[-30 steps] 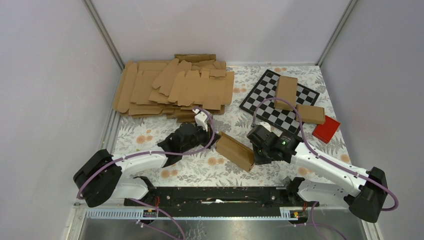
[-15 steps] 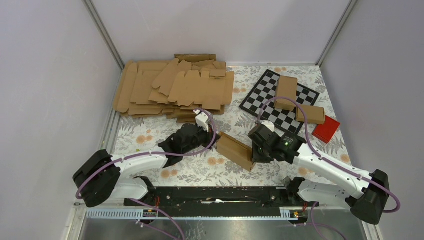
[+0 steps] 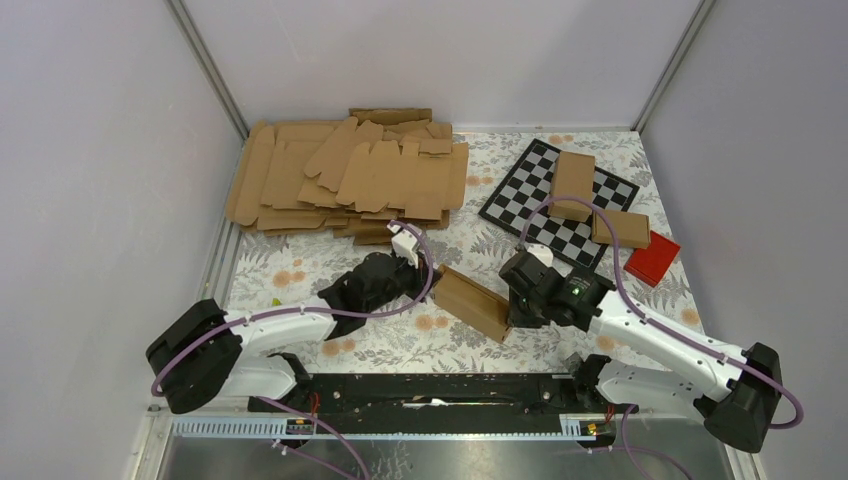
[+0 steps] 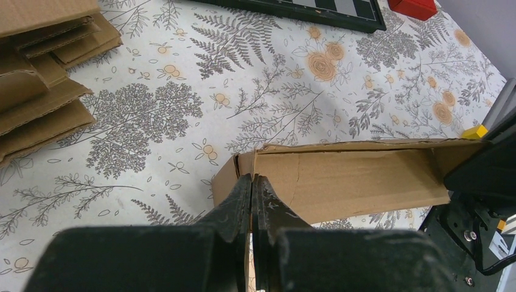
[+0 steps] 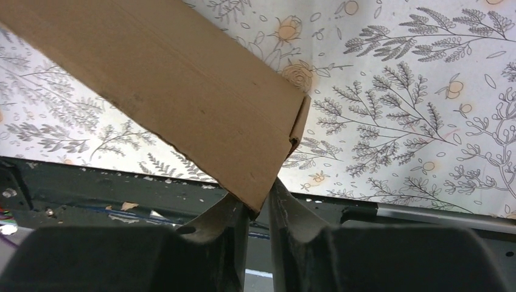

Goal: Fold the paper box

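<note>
Jaws on both arms are being shown, in the top view, set against opposite ends of the paper box (image 3: 472, 303), which is sitting slantwise between the arms at the near part of the floral worktop (image 3: 290, 275), well apart from the stack of flat blanks (image 3: 350, 175). In the left wrist view, the left jaws are being held pinched shut on a thin cardboard edge at the near end of the paper box (image 4: 347, 179). In the right wrist view, the right jaws are being held partly open around a lower corner of the paper box (image 5: 182, 103).
</note>
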